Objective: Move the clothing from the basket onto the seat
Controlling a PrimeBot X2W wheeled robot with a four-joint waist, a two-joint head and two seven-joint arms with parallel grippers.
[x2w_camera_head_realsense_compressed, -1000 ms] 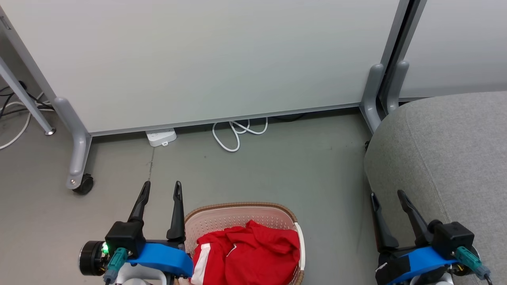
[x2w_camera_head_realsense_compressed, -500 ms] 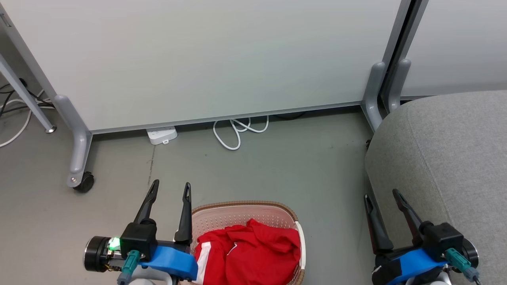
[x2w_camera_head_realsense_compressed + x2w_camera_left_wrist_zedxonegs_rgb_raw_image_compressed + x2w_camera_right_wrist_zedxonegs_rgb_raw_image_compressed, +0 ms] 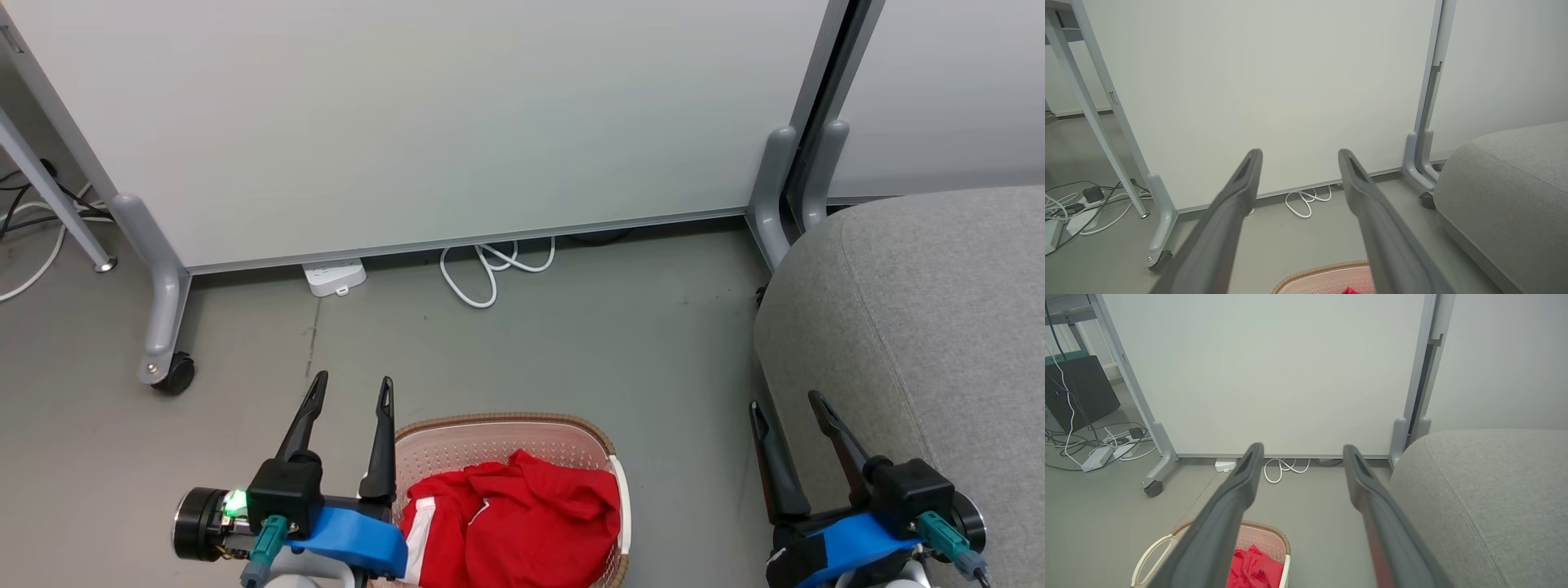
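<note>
The clothing (image 3: 522,518) lies bunched in the basket (image 3: 500,421) on the floor (image 3: 571,343) (a white stripe shows at its left side). The left end effector (image 3: 353,378) hovers just beside the basket's left rim, fingers wide apart and empty. The right end effector (image 3: 784,401), equally wide and empty, hangs by the left edge of the seat (image 3: 922,327).
</note>
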